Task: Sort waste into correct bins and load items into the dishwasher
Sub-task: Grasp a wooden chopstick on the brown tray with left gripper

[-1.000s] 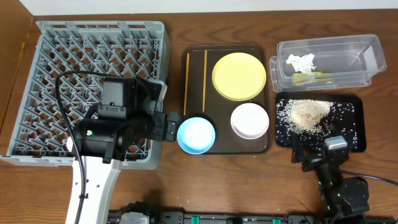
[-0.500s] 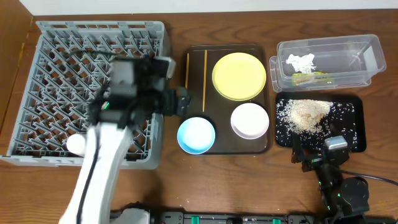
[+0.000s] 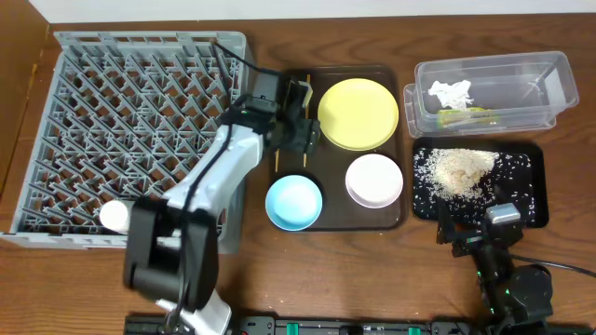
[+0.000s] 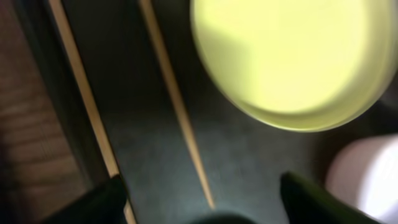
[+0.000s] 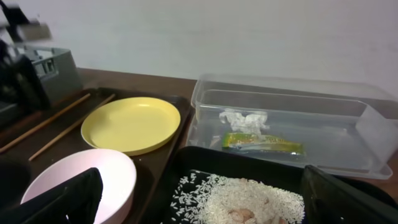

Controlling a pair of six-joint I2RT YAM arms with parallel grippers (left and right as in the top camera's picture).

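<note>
Step in hand: dishwasher loading, the waste (image 3: 461, 167) lying in the clear rectangular plastic tub (image 3: 549, 79) and shallow black tray (image 3: 535, 209) at right. Left gripper (image 3: 307, 133), upper centre, hovers over two thin orange-yellow sticks (image 4: 177, 112) on the dark brown serving tray (image 3: 333, 163), fingers (image 4: 106, 199) spread wide, empty, touching nothing; next move likely calls for lowering astride one stick, closing, carrying to the square grey pegged dish rack (image 3: 121, 121) at left. Right gripper (image 3: 468, 225), lower right: spread, empty.

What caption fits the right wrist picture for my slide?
Yellow plate and white bowl wait; clear tub holds wrapper and crumpled paper; rice heaped in the black tray.
</note>
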